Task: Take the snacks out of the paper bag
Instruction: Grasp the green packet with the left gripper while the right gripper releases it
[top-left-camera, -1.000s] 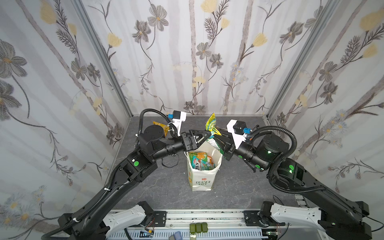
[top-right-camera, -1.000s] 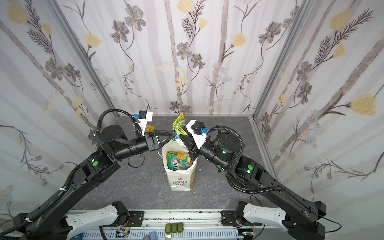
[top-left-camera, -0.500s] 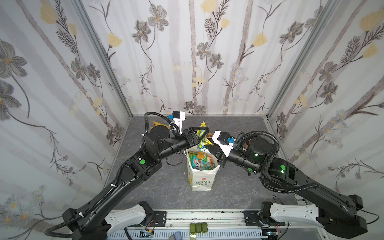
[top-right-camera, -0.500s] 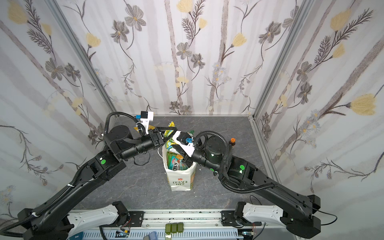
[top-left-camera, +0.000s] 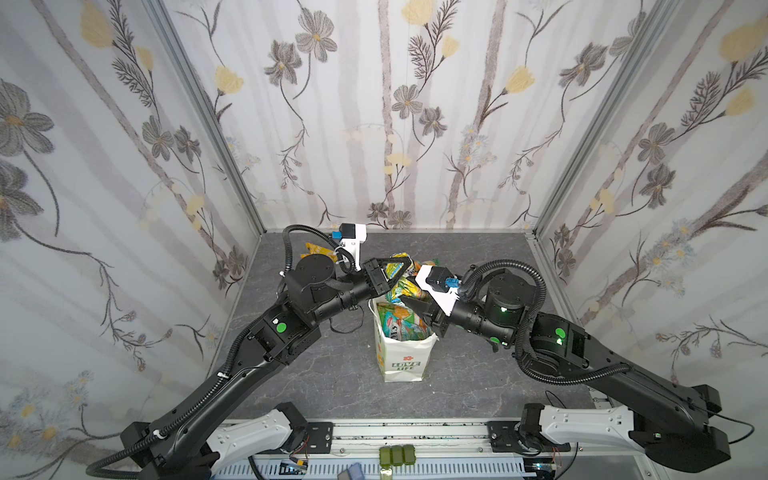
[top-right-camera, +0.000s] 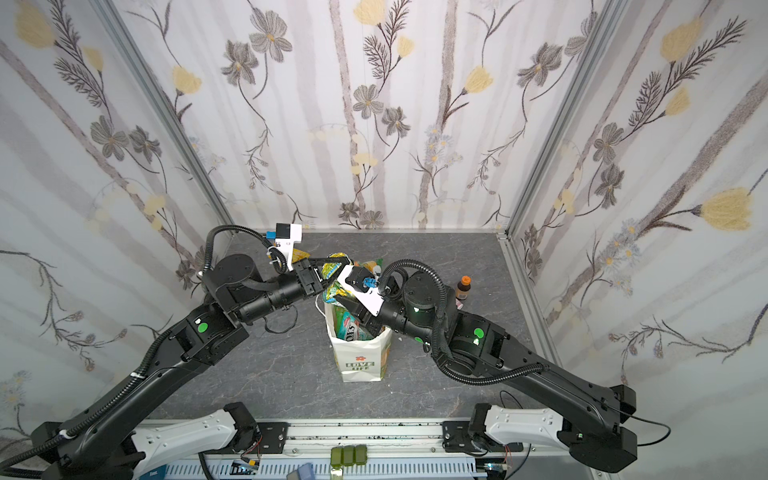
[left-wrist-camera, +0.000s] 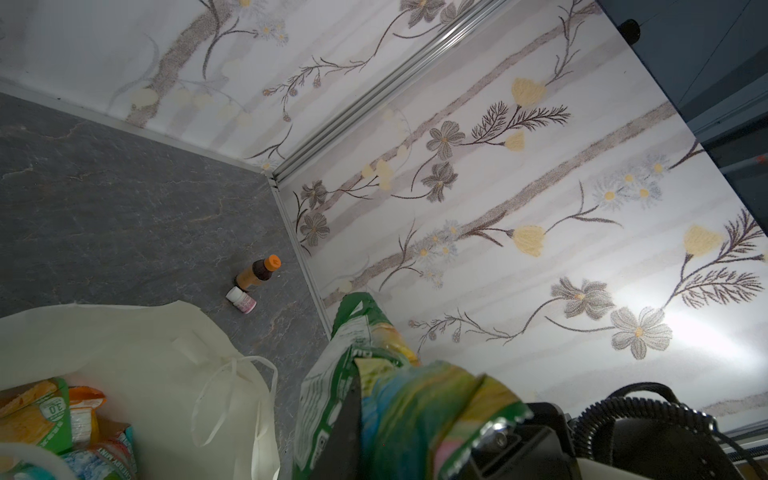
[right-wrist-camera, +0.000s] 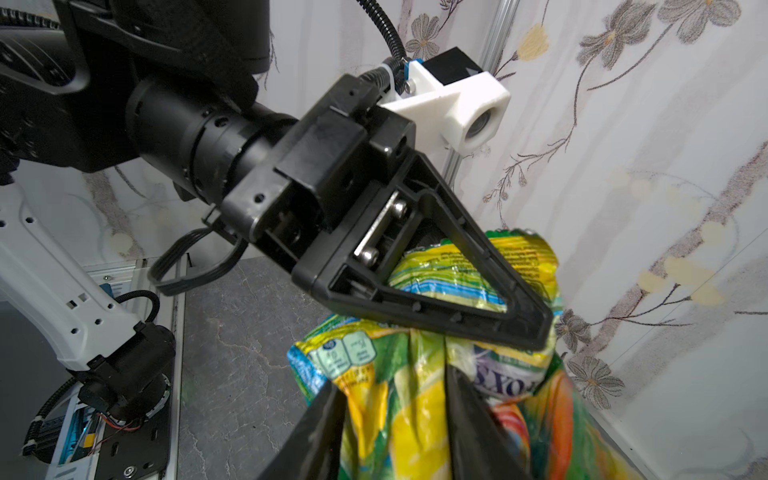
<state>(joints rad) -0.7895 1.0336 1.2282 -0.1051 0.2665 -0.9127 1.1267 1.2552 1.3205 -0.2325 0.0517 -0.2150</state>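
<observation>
The white paper bag (top-left-camera: 401, 365) (top-right-camera: 359, 365) stands upright at mid table with several snacks (top-left-camera: 401, 326) inside. Just above its mouth a yellow-green snack packet (top-left-camera: 401, 276) (right-wrist-camera: 395, 395) hangs between both grippers. My left gripper (top-left-camera: 405, 270) (left-wrist-camera: 395, 436) is shut on the packet's upper part; one of its fingers (right-wrist-camera: 415, 307) crosses it in the right wrist view. My right gripper (top-left-camera: 409, 297) (right-wrist-camera: 399, 428) has its jaws parted, with the packet's lower part lying loosely between them. The bag's string handle (left-wrist-camera: 232, 395) hangs over the rim.
A yellow packet (top-left-camera: 316, 249) lies on the table at the back left behind my left wrist. A brown bottle with an orange cap (top-right-camera: 464, 286) (left-wrist-camera: 259, 272) and a small white-pink bottle (left-wrist-camera: 241, 300) stand by the right wall.
My right gripper brought the packet down towards the left gripper. The left jaws closed on it, and the right jaws have parted.
</observation>
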